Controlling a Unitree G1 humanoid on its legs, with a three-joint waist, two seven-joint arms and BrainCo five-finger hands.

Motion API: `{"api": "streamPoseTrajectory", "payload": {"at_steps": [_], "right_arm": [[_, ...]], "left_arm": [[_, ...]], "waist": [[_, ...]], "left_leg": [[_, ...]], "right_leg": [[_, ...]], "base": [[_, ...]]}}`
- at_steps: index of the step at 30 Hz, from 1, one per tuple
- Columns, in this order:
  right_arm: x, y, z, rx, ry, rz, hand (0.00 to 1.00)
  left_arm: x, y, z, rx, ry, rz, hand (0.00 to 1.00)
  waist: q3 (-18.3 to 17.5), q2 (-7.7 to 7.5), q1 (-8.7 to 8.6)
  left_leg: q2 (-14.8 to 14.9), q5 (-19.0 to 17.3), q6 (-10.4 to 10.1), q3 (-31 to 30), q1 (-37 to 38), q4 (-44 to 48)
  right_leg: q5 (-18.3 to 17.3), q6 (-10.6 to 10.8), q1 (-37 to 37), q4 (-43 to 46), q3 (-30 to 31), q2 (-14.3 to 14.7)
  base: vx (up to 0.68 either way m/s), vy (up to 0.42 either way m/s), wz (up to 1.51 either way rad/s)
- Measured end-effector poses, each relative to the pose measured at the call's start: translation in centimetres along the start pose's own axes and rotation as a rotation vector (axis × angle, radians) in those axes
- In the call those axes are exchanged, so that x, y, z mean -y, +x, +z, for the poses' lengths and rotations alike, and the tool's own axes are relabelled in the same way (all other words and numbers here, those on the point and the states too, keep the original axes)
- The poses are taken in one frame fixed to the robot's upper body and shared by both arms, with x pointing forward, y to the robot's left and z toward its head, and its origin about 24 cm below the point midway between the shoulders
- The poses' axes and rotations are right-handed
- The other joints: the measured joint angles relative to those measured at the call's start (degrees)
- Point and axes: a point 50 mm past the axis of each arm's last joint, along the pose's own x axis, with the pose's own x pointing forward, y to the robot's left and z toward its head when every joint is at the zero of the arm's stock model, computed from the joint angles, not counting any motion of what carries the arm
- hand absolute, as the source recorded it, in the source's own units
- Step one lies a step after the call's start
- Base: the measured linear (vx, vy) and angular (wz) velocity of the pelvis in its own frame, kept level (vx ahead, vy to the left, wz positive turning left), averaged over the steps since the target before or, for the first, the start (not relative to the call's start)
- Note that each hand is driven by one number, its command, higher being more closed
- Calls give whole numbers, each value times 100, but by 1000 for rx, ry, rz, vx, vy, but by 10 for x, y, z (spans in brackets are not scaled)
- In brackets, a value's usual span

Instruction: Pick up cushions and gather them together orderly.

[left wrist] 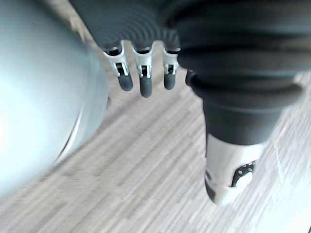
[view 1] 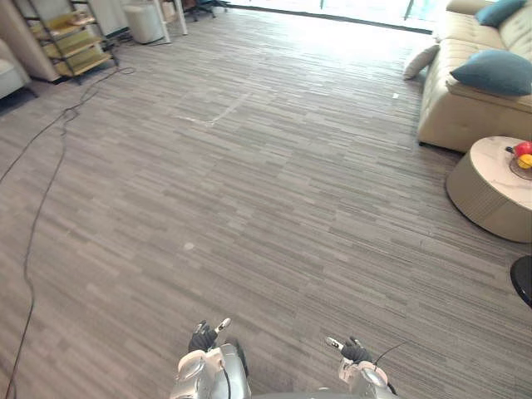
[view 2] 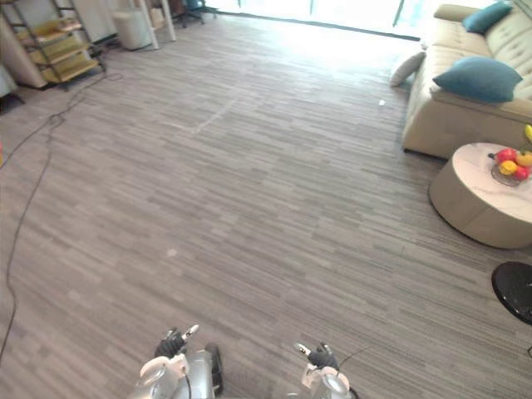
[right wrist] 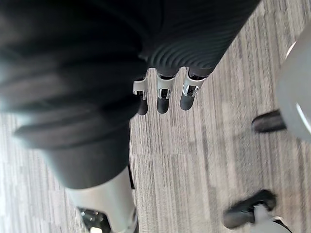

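Your left hand [left wrist: 141, 83] and right hand [right wrist: 164, 99] hang relaxed and empty because you're well short of the teal cushion [view 1: 495, 72] on the sofa [view 1: 461, 116] and the beige cushion [view 1: 421, 60] leaning against its end.

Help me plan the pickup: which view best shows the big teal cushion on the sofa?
Right eye view: the big teal fabric cushion lies whole on the beige sofa. The left eye view crops its right end. Wrist views face grey floor.
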Motion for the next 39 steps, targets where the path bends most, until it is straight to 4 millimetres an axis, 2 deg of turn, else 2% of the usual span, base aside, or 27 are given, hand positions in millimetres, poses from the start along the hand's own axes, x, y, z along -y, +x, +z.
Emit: {"api": "streamPoseTrajectory", "payload": {"at_steps": [2,3,4,6,8,11,13,14,15,16,17,18,19,20,21,23,24,26,28,30,31,32,34,35,36,37,39], "right_arm": [[1,-1,-2,-7,-3,-2,0],[2,-1,-2,-5,-7,-4,0],[4,-1,1,12,-12,-6,0],[2,-1,7,41,-20,12,0],[-1,-1,8,52,-27,28,0],[2,0,15,77,-4,15,0],[4,0,16,85,8,9,0],[4,0,17,87,9,8,0],[3,0,20,100,7,11,0],[8,0,25,115,-4,2,0],[10,0,26,117,-9,-3,0],[13,1,30,127,-14,-7,0],[12,1,36,144,-22,-8,0],[10,3,37,139,-25,-4,0],[8,3,36,130,-28,1,0],[-10,3,24,78,-53,48,0],[-11,3,22,71,-52,51,0],[-16,2,17,50,-45,58,0],[-17,3,18,52,-48,59,0],[-17,3,9,15,-68,61,0],[-19,3,8,7,-81,70,0],[-17,2,5,2,-80,66,0],[-14,1,1,-9,-83,60,0],[-13,1,1,-8,-81,57,0],[-11,1,0,-8,-90,53,0],[-12,0,3,7,-111,64,0],[-14,0,7,36,-127,73,0]], "left_arm": [[-3,1,1,-3,12,3,0],[-4,2,0,-15,34,-2,0],[-4,2,-6,-44,40,-1,0],[-1,1,-11,-75,45,-8,0],[1,2,-11,-75,53,-16,0],[0,2,-16,-105,57,-13,0],[5,1,-20,-122,65,-25,0],[5,1,-21,-124,70,-26,0],[4,0,-23,-132,70,-26,0],[8,-2,-29,-145,77,-36,0],[10,-3,-30,-148,77,-40,0],[14,-3,-30,-146,66,-46,0],[13,-2,-27,-138,49,-39,0],[11,-2,-27,-137,39,-32,0],[11,-1,-25,-131,35,-29,0],[7,2,-6,-51,37,-23,0],[7,2,-5,-44,35,-24,0],[8,2,2,-13,9,-23,0],[6,1,0,-14,-37,-6,0],[-3,-1,-6,-31,-55,23,0],[-12,-1,-5,-30,-49,45,0],[-12,0,-5,-29,-50,47,0],[-19,1,-4,-40,-20,57,0],[-19,1,-5,-47,-13,55,0],[-20,2,-7,-60,-7,58,0],[-21,2,-10,-80,4,59,0],[-19,0,-17,-105,10,54,0]], "waist": [[45,-113,51],[107,-119,4],[157,-44,-79],[145,26,-197],[155,6,-163],[176,-16,-281],[181,-28,-364],[181,-29,-381],[187,-8,-434],[123,226,-475],[107,296,-474],[128,457,-452],[246,636,-425],[319,685,-414],[346,706,-414],[482,392,-293],[475,357,-275],[454,270,-112],[411,356,-85],[268,179,22],[114,68,7],[105,40,11],[65,-148,51],[86,-146,50],[169,-132,28],[220,-112,-80],[207,-23,-190]], "left_leg": [[-126,-271,143,235,359,67],[-211,-494,219,319,805,1],[-257,-771,236,320,1306,-96],[-247,-994,288,359,1935,-354],[-231,-1232,192,426,2406,-710],[-260,-1351,64,453,3096,-1223],[-346,-1554,-13,398,3629,-1571],[-378,-1582,20,383,3743,-1621],[-411,-1597,43,277,3960,-1648],[-167,-1577,25,-6,3825,-849],[-85,-1559,7,-100,3671,-458],[105,-1397,-237,-345,3260,538],[396,-485,-757,-769,2323,2596],[575,-563,-803,-710,1949,3351],[633,-644,-744,-678,1819,3592],[630,-1086,-422,-281,931,3651],[630,-1118,-365,-203,816,3518],[590,-1222,-187,184,331,2300],[415,-767,-294,69,-63,388],[113,115,-278,-62,24,113],[-30,-286,-109,13,-19,320],[10,-298,22,110,-17,438],[-140,-780,234,302,398,624],[-163,-877,227,337,561,571],[-194,-1098,203,491,1051,382],[-245,-1263,269,552,1581,244],[-258,-1386,278,655,2265,-222]], "right_leg": [[92,193,-495,1505,79,-230],[681,554,-1105,3130,44,-406],[851,592,-1543,4333,-98,-557],[747,449,-1986,4819,-493,-686],[607,345,-2470,4555,-952,-774],[574,158,-2892,2764,-1879,-848],[1193,152,-2942,895,-2095,-718],[1227,122,-2941,779,-2040,-718],[1543,-216,-2931,895,-1853,-659],[1406,-521,-2912,1425,-1825,-550],[1293,-543,-2892,1484,-1859,-521],[1055,-555,-2773,1538,-1926,-429],[765,-620,-2418,1446,-1889,-192],[668,-658,-2093,1279,-1839,-13],[611,-684,-1920,1191,-1817,30],[455,-619,-908,541,-1635,77],[460,-607,-812,457,-1607,77],[450,-515,-360,26,-1346,75],[280,-235,123,-337,-1037,23],[72,-41,316,-477,-632,-201],[110,-48,358,-478,-479,-393],[151,-30,323,-388,-393,-458],[351,249,-79,947,-37,-695],[435,375,-313,1454,0,-739],[895,485,-1009,3264,63,-875],[898,466,-1555,4506,-20,-958],[751,324,-2163,4863,-493,-947]], "base": [[590,310,-50],[620,307,-28],[510,237,-15],[459,149,2],[447,102,-10],[556,-6,7],[573,-86,30],[670,-115,32],[710,-146,27],[711,-172,22],[692,-192,9],[686,-177,-15],[811,-153,-30],[675,-87,-31],[632,-44,-24],[597,-52,-23],[580,-45,-52],[513,25,-65],[647,189,-67],[607,285,-85],[806,385,-73],[702,332,-54],[682,337,-57],[436,208,-50],[505,183,-36],[504,154,-29],[529,138,-10]]}}
